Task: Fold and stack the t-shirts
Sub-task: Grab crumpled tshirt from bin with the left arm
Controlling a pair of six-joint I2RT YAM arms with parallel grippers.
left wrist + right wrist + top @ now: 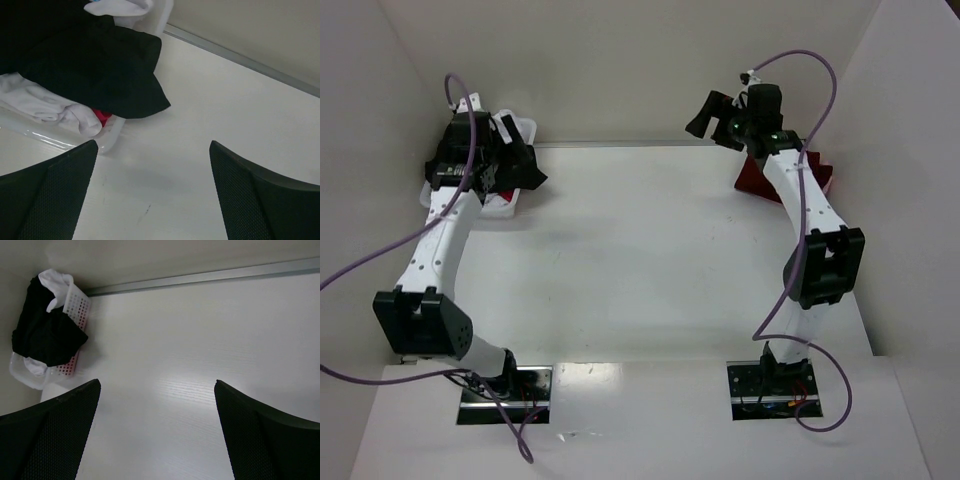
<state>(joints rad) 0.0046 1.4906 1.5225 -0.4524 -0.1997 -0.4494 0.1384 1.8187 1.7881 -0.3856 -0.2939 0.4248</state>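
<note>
Black padded fingers [50, 200] of the left gripper [152, 146] stand apart. Beyond them, at the far left corner, we see the black t-shirt [100, 65] crumpled over the basket [45, 135] rim, its axis unclear. The right gripper [157, 383] gapes too. Only the top view shows the dark red t-shirt [757, 182] under the outstretched right arm [802, 205], at the far right edge.

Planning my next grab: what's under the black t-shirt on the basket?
Beneath the black t-shirt, white cloth and a bit of red cloth show; anything deeper in the basket is covered.
</note>
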